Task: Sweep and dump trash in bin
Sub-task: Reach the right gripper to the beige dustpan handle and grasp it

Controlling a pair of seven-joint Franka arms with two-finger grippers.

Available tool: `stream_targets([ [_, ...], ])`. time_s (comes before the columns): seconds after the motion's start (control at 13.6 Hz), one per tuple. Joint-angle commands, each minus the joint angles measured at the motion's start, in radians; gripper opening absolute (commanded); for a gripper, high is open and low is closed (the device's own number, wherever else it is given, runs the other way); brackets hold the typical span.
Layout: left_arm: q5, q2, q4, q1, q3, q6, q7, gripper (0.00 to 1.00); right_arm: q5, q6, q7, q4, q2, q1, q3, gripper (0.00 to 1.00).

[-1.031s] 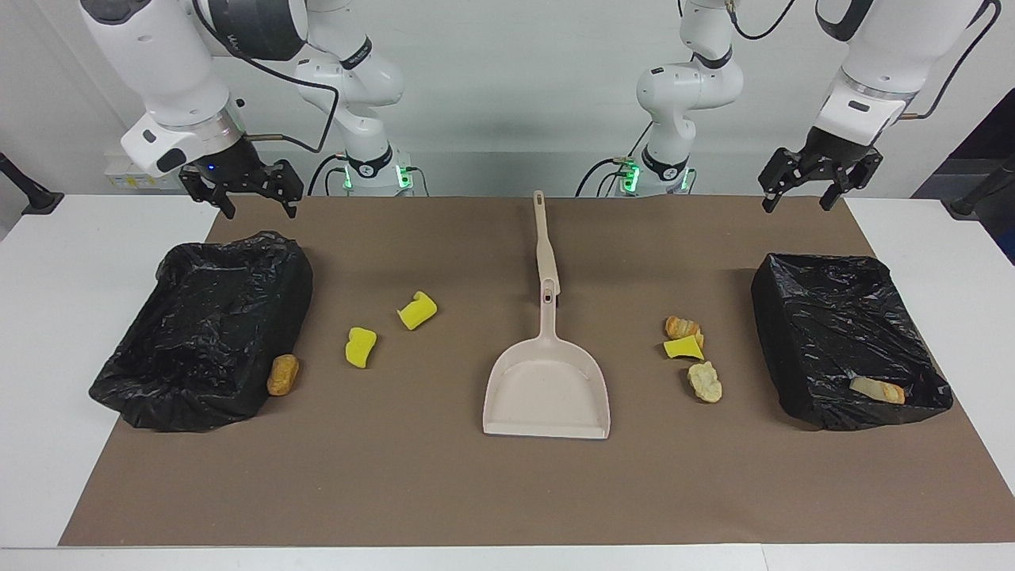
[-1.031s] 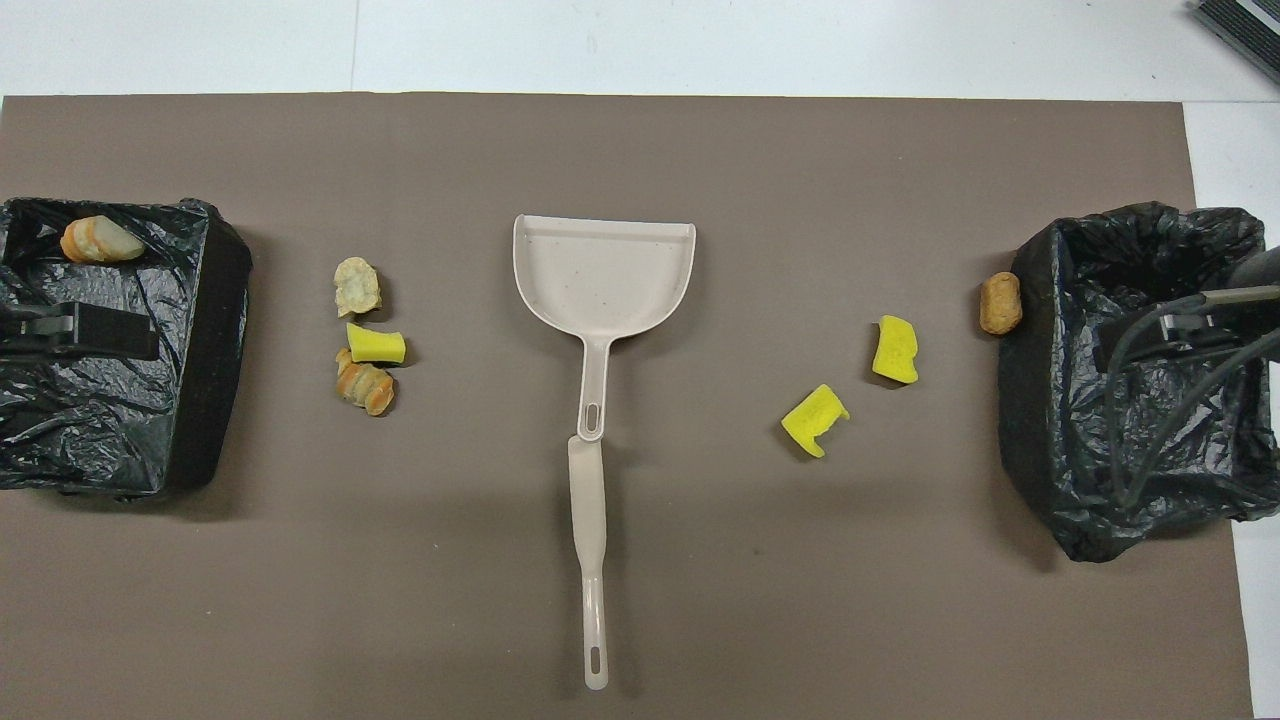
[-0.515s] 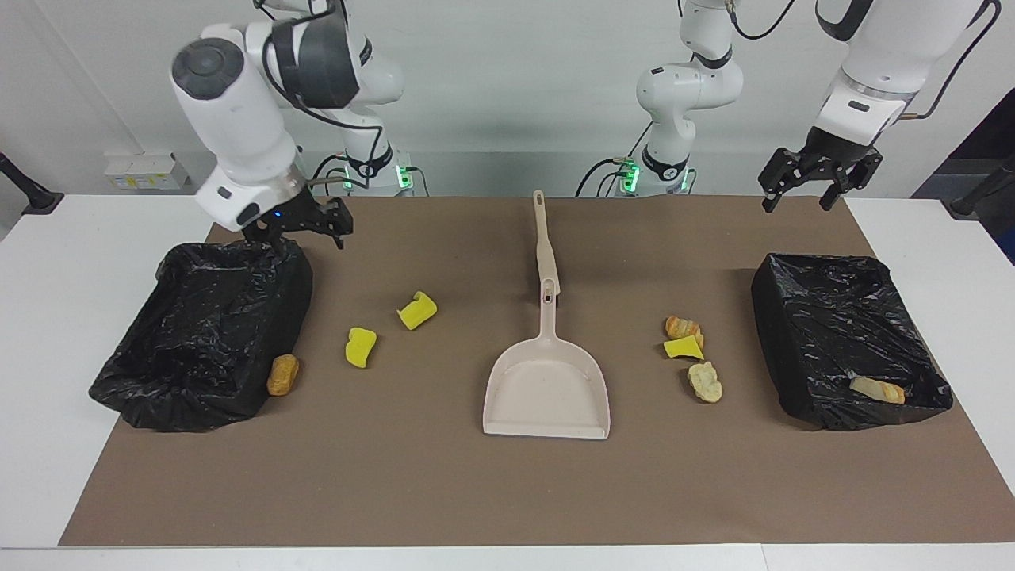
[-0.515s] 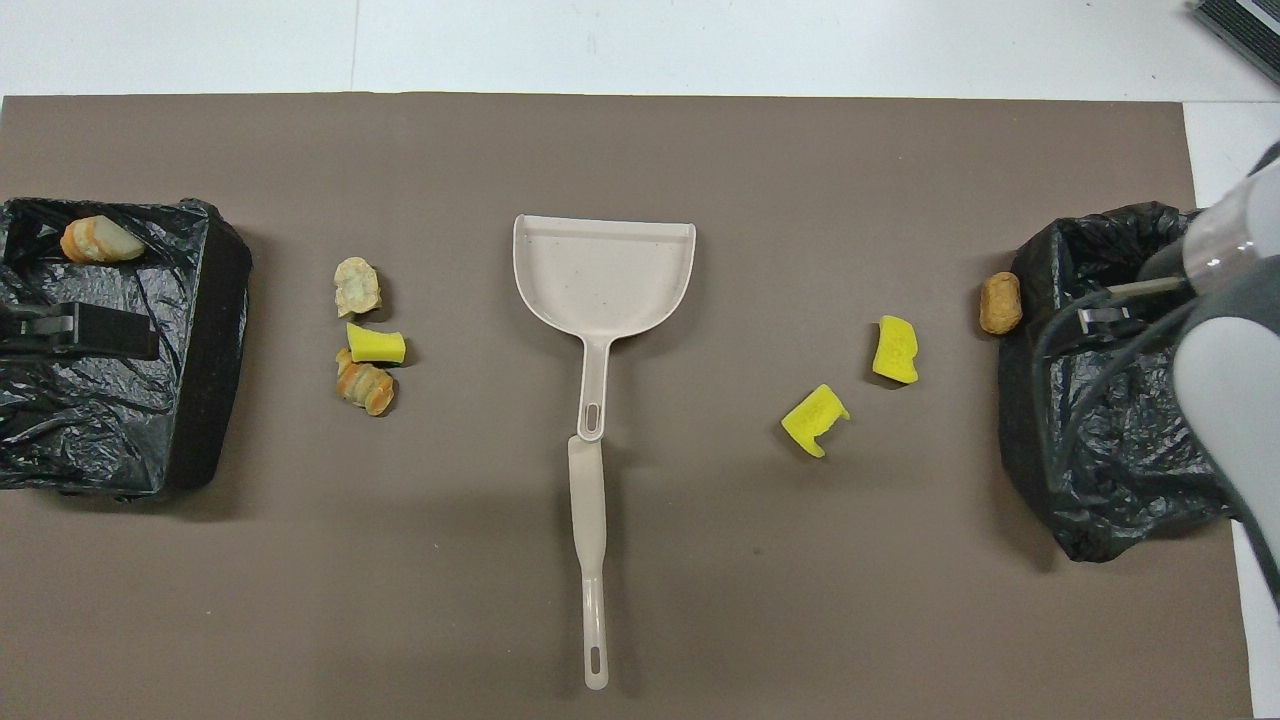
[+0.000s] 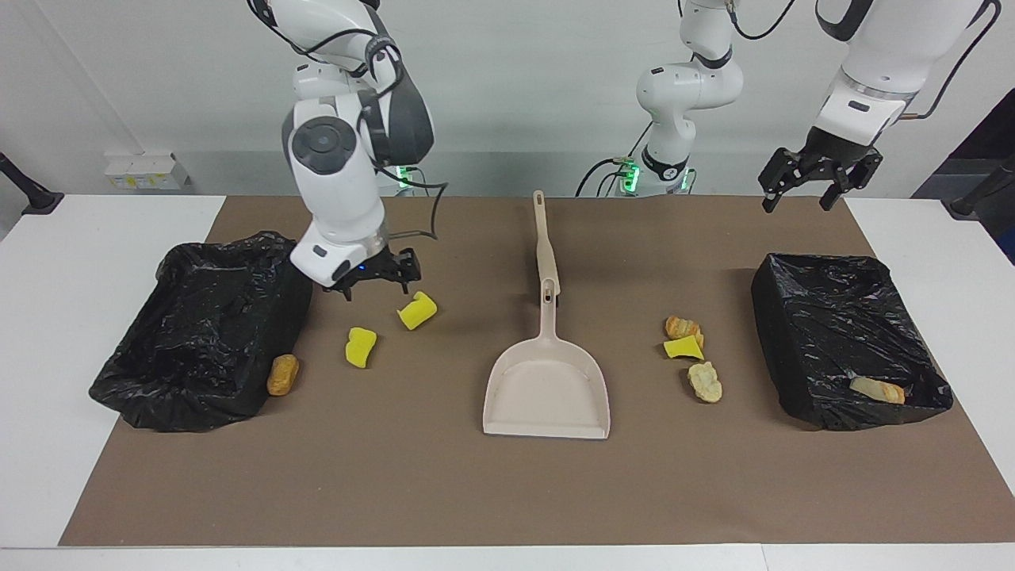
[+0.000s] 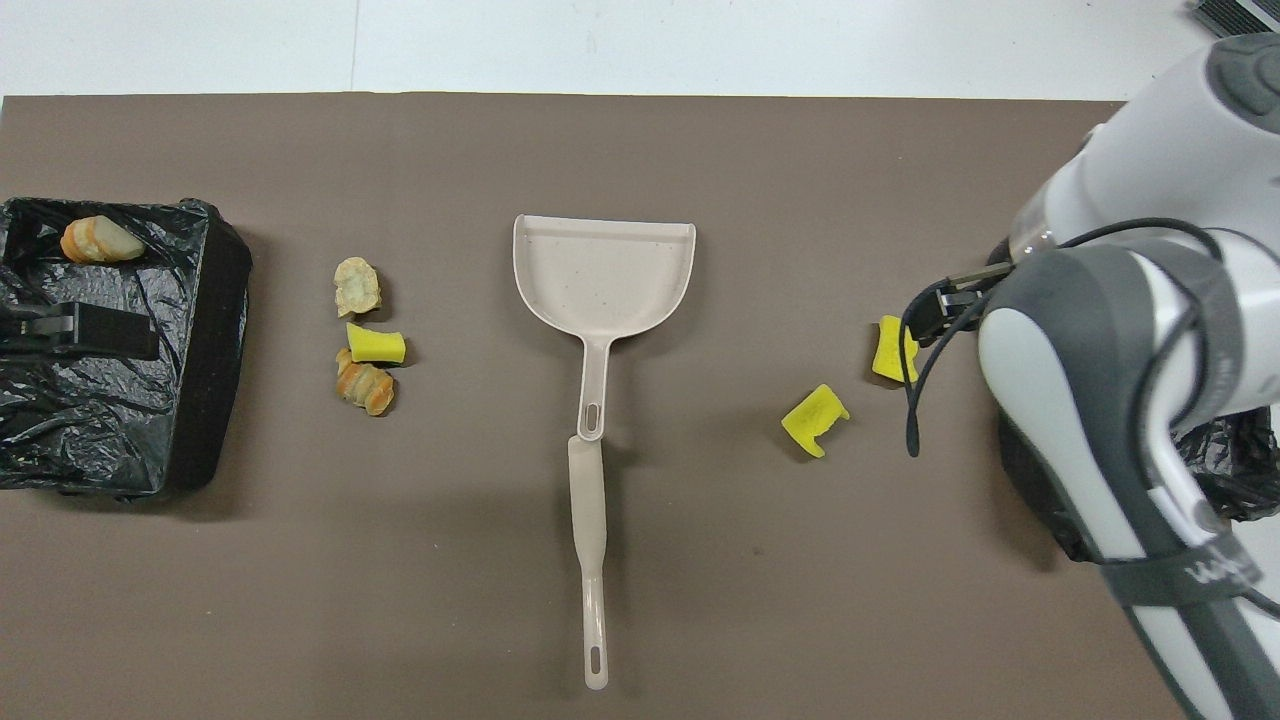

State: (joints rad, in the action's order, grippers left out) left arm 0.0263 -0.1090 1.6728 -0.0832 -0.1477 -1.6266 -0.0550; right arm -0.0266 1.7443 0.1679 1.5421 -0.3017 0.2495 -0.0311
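Right gripper (image 5: 371,280), fingers spread and empty, has swung from the bin (image 5: 202,333) to above two yellow sponge scraps (image 5: 416,310), bin's nine o'clock; left gripper (image 5: 821,178) waits, released.

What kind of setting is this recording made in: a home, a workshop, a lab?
Most likely a robotics lab test bench. Two white arms are bolted at a white table covered by a plain brown mat, against bare walls. The staged props fit: sponge scraps, a dustpan and bag-lined bins.
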Motion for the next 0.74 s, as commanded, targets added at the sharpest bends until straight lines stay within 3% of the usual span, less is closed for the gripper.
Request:
stream_targets([
  [0.0, 0.004, -0.015, 0.015, -0.001, 0.002, 0.001, -0.006, 1.00, 0.023, 0.049, 0.161, -0.028, -0.063, 0.063, 0.000, 1.00],
  [0.44, 0.004, -0.015, 0.015, -0.001, 0.002, 0.001, -0.006, 1.00, 0.085, 0.220, 0.509, -0.031, -0.169, 0.218, 0.000, 1.00],
  [0.66, 0.004, -0.015, 0.015, -0.001, 0.002, 0.001, -0.005, 1.00, 0.088, 0.254, 0.671, -0.088, -0.238, 0.313, -0.001, 1.00],
])
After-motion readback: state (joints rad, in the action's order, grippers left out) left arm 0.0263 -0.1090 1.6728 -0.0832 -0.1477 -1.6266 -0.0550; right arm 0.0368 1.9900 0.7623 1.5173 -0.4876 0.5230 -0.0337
